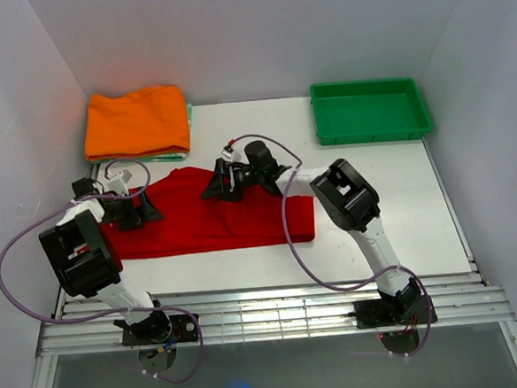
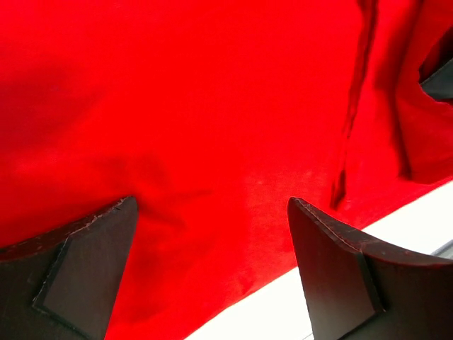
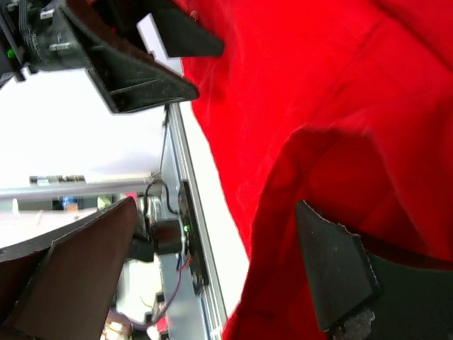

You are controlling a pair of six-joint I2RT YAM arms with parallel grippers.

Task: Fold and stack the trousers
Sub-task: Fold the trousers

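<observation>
Counter (image 1: 376,226): white.
Trousers (image 1: 216,222): bright red, folded into a long band. They lie flat, left of centre, with the left end close to the counter's left edge.
Left claw (image 2: 212,209): jaws spread wide, holding nothing, just above the band's left end.
Right claw (image 3: 216,212): jaws spread wide, gripping nothing, at the band's far edge beside a raised fold.
Far left corner: orange folded garment (image 1: 135,121).
Far right corner: green tray (image 1: 374,136).

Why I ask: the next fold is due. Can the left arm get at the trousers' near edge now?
Probably yes: the left gripper sits right over the trousers with open jaws, and nothing lies between.
</observation>
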